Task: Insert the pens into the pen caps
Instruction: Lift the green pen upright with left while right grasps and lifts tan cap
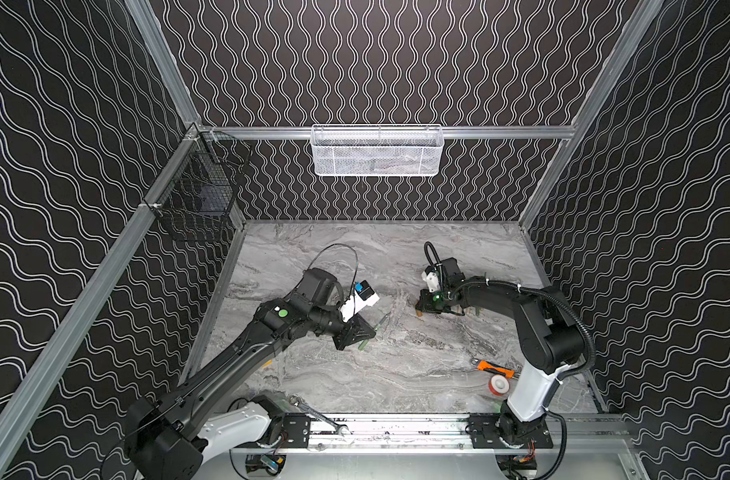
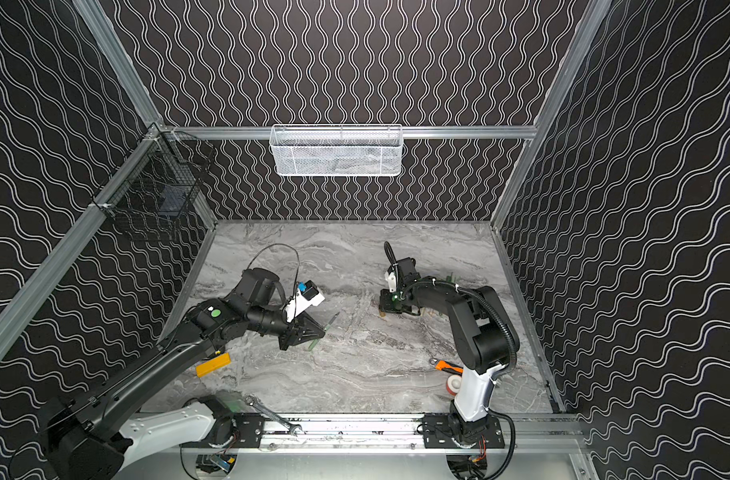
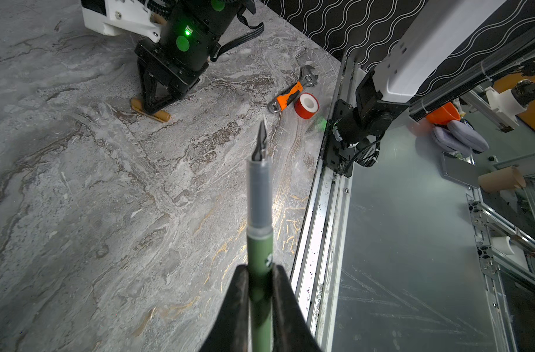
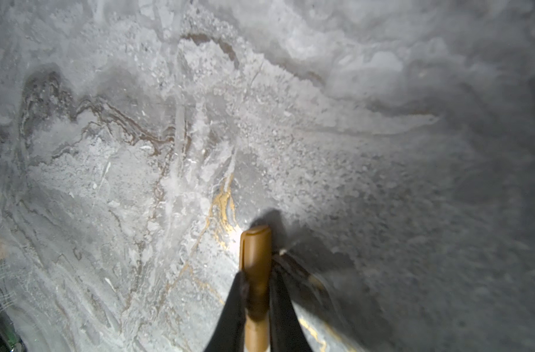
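Left gripper (image 3: pixel 260 271), over the middle of the table (image 1: pixel 396 374), is clamped on a green pen (image 3: pixel 259 213) with its nib pointing free. Right gripper (image 4: pixel 258 274), nearer the right edge, has its jaws closed around a tan cap (image 4: pixel 255 253) down at the tabletop. No pen looks capped yet; joining a pen to a cap and all the remaining pieces are left, I judge.

You see the left gripper (image 2: pixel 322 331) well left of the tape roll (image 2: pixel 452 384), closed on a green pen (image 2: pixel 333 320). Farther behind the roll, the right gripper (image 2: pixel 384 308) touches a tan cap (image 2: pixel 382 314). The orange-handled wrench (image 2: pixel 448 366) lies just behind the roll.
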